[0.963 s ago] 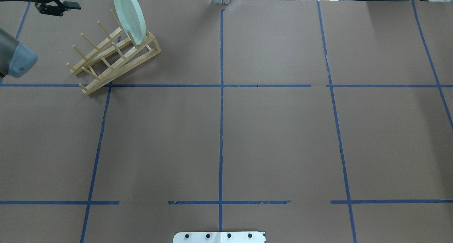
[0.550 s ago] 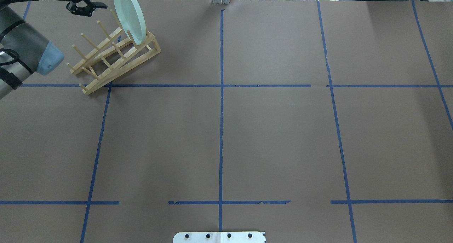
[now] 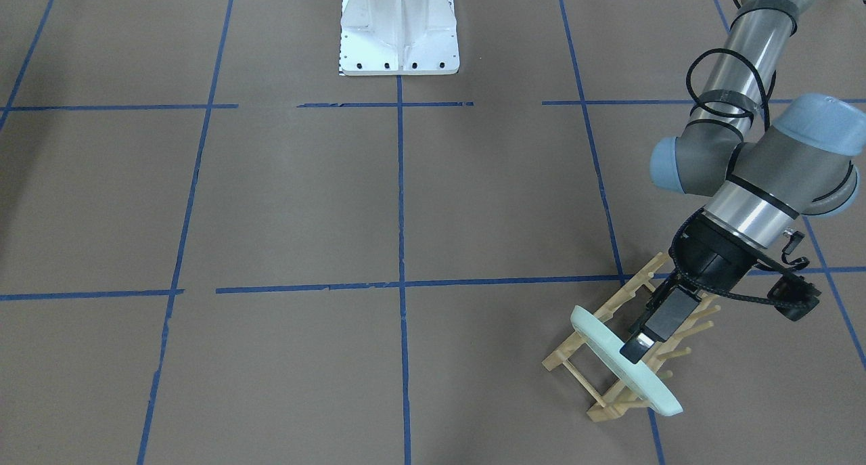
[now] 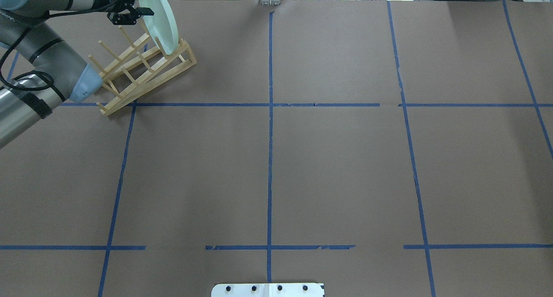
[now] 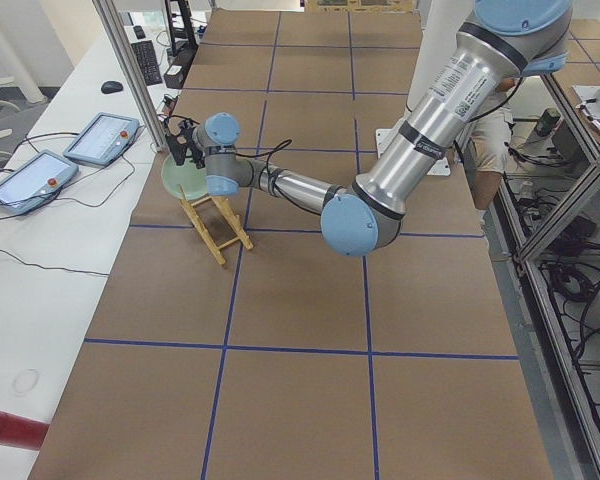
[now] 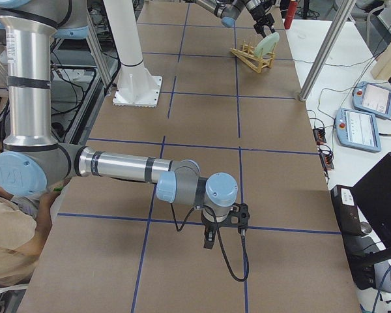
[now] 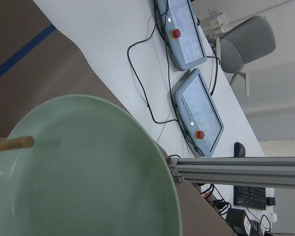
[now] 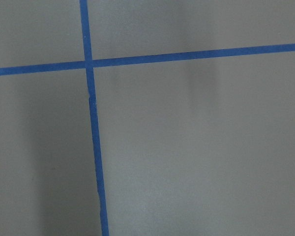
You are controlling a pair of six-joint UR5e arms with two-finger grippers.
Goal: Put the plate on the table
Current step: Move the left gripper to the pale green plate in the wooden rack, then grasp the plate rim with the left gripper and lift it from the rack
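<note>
Standing in rack (image 3: pixel 609 408): plate (image 3: pixel 602 340) | left tool (image 3: pixel 634 353) at its rim (closure: cannot tell) | right tool (image 6: pixel 208 240): cannot tell

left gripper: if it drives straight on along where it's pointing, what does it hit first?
The plate, standing on edge in the wooden rack. The left gripper points at its upper rim from very close. Depth is unclear, so it may be touching.

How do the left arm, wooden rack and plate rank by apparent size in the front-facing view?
1. left arm, raised toward the camera and partly out of frame
2. wooden rack
3. plate, seen nearly edge-on
</note>
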